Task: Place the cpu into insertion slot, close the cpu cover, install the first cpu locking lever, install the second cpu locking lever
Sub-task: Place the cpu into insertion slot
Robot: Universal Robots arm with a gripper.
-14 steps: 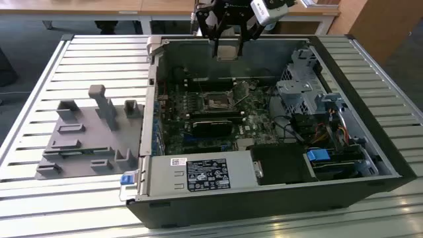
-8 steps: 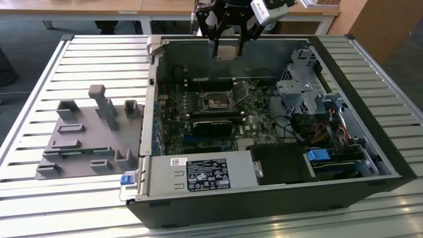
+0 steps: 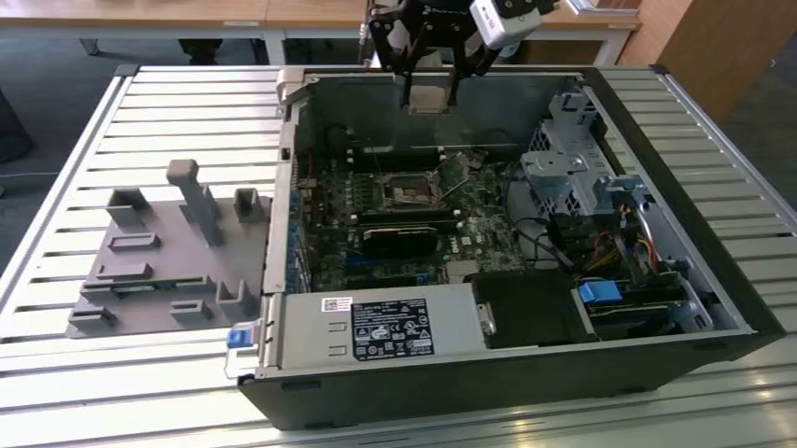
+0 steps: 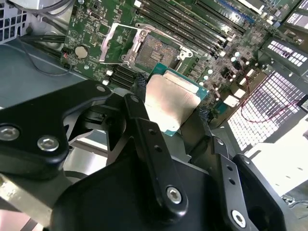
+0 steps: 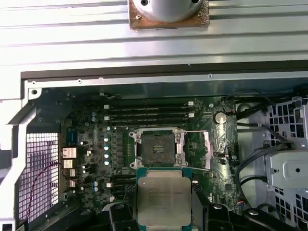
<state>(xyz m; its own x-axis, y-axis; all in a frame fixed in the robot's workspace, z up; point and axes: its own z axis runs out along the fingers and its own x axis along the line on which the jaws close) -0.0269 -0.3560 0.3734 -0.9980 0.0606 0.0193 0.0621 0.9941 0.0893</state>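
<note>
First wrist view: my gripper (image 5: 164,195) is clamped on the cpu (image 5: 163,204), up above the bare socket (image 5: 158,149), cpu cover (image 5: 207,150) flipped open beside it; the cpu's print is unreadable.

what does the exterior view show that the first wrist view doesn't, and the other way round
The exterior view adds the grey fixture block on the slatted table beside the case, and the labelled power supply. The first wrist view adds the coin cell and the perforated grille. Shared: the gripper, jaws shut on the cpu, held over the open case, with the empty socket and the cpu cover swung open.
</note>
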